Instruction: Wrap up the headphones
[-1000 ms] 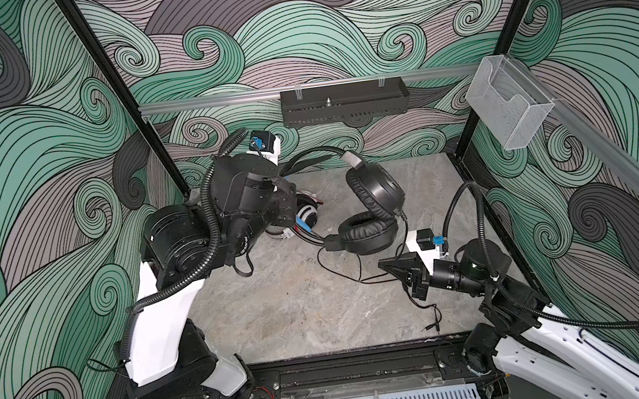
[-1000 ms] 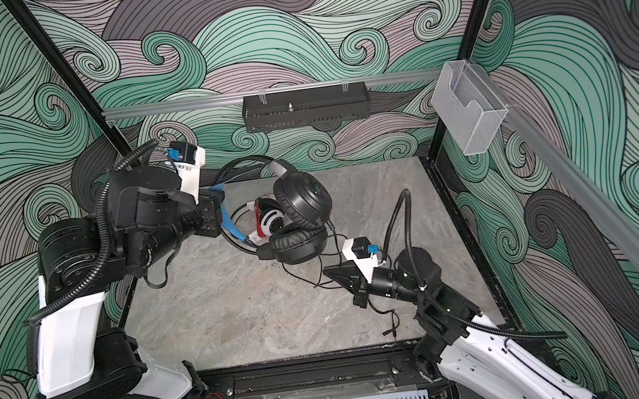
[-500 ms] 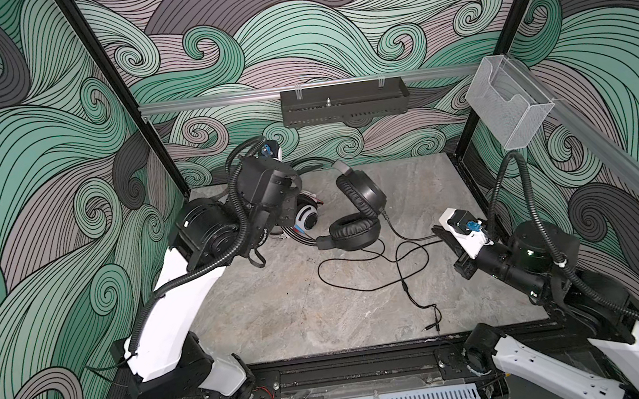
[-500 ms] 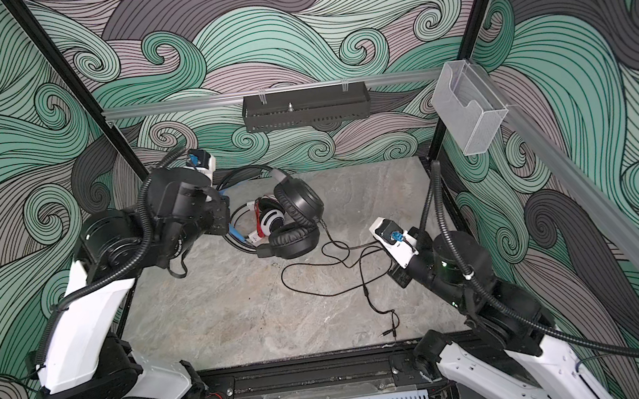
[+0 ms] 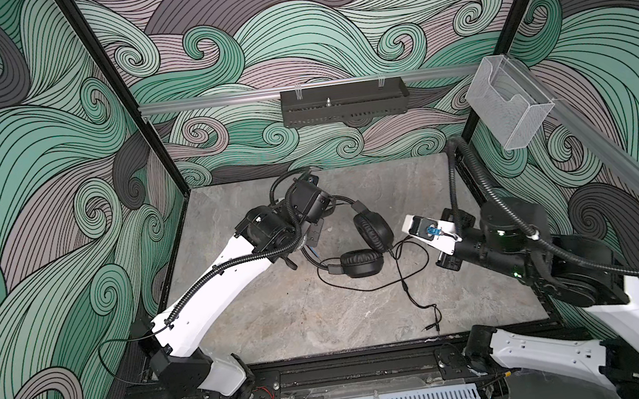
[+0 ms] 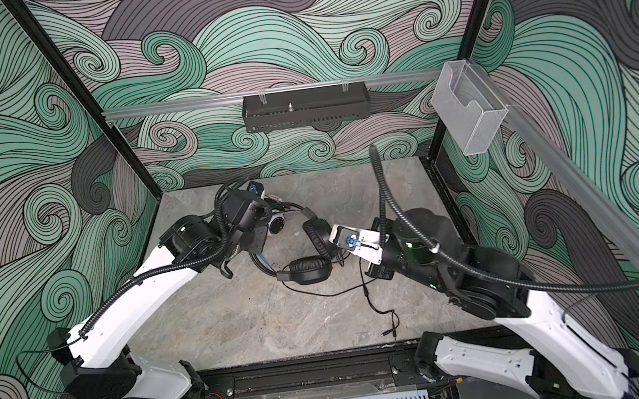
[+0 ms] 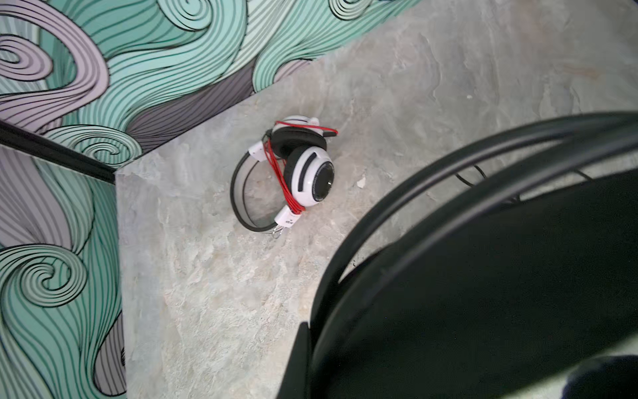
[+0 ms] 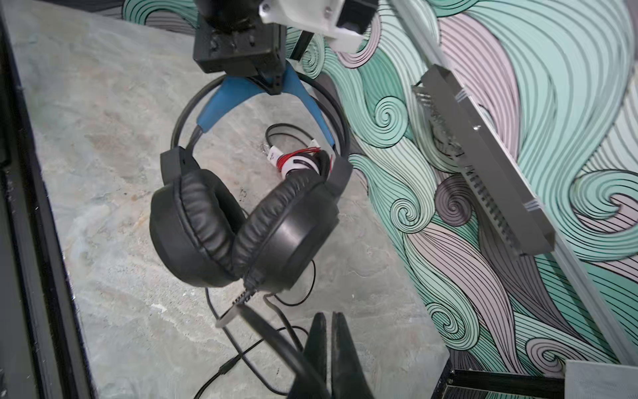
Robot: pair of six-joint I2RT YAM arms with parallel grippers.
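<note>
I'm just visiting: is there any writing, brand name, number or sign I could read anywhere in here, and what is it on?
No text can be read.
White plastic headset with thin red cord: what looks like tiny print on its slider and round its ear cup's black disc, too small to read.
Black padded headset with blue band: no lettering shows.

Stone tabletop (image 5: pixel 304 316): white headset (image 7: pixel 310 176), black cord (image 5: pixel 404 285)

Legible markings: none that we can read. We record faint lettering round the ear-cup rim of the white headset (image 7: pixel 312 174) and a dark mark on its white slider — both too small and blurred to make out.
</note>
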